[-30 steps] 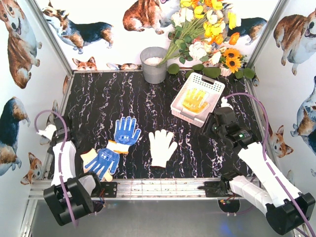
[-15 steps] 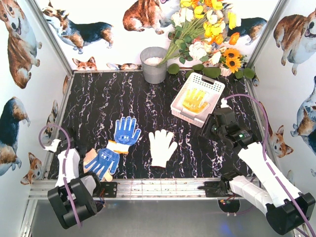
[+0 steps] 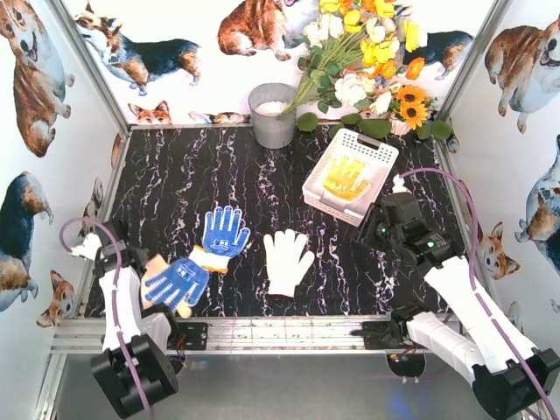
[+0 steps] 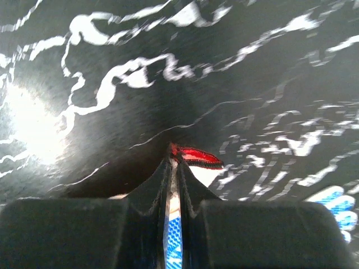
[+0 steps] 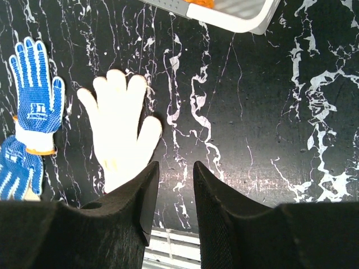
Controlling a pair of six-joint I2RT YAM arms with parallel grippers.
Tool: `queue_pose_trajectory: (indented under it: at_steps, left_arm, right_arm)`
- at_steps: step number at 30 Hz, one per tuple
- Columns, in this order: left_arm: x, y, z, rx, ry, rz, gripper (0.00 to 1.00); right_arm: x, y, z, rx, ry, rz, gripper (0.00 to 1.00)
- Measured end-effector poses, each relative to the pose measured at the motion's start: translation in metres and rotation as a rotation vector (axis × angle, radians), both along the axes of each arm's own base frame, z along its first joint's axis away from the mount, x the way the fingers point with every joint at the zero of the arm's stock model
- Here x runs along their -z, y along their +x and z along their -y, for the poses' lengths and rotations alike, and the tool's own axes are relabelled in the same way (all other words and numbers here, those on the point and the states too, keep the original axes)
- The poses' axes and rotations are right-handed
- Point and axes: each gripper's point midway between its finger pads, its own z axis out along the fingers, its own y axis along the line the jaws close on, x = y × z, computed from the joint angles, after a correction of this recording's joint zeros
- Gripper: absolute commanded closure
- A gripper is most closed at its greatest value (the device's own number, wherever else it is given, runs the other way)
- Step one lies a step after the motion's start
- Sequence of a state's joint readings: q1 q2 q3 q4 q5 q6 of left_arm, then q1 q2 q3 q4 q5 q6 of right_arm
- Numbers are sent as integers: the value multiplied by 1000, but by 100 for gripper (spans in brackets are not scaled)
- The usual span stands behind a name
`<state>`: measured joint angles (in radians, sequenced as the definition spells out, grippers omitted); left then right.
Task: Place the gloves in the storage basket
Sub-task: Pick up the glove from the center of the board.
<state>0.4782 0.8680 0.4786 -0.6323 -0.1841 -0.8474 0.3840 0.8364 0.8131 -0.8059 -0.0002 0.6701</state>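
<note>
My left gripper (image 3: 147, 268) is shut on the cuff end of a cream glove under a blue dotted glove (image 3: 178, 282) at the near left of the table. In the left wrist view the jaws pinch cream fabric (image 4: 174, 235), and the glove's red-orange cuff trim (image 4: 197, 157) pokes out past the left gripper (image 4: 174, 163). A second blue glove (image 3: 223, 232) and a white glove (image 3: 287, 259) lie flat nearby. The white storage basket (image 3: 381, 156) holds a yellow glove (image 3: 345, 178). My right gripper (image 3: 376, 231) hovers open beside the basket, with nothing between its fingers. In its wrist view the right gripper (image 5: 175, 168) is above the white glove (image 5: 116, 131).
A grey metal bucket (image 3: 273, 115) stands at the back wall, next to a bunch of flowers (image 3: 367, 61). The metal rail (image 3: 280, 331) runs along the near edge. Corgi-print walls close in the left and right sides.
My left gripper has gone from open to shut on the cream glove's cuff, and the glove has turned and shifted slightly. The right arm has barely moved.
</note>
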Motion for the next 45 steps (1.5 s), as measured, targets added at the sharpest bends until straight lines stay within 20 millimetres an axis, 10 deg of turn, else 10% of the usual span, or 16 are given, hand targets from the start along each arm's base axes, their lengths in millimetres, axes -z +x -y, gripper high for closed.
queue_pose_trajectory:
  at_steps: [9, 22, 31, 45]
  left_arm:
    - [-90, 52, -2, 215, 132, 218, 100]
    - [-201, 109, 81, 785, 383, 412, 100]
    - [-209, 122, 160, 1087, 223, 546, 100]
    - [-200, 85, 311, 1559, -98, 638, 100]
  right_arm:
    - [-23, -3, -10, -79, 61, 111, 60]
    - [-37, -6, -52, -244, 242, 131, 60]
    - [-41, -17, -81, -386, 304, 116, 60]
    - [-43, -15, -173, -670, 389, 60, 56]
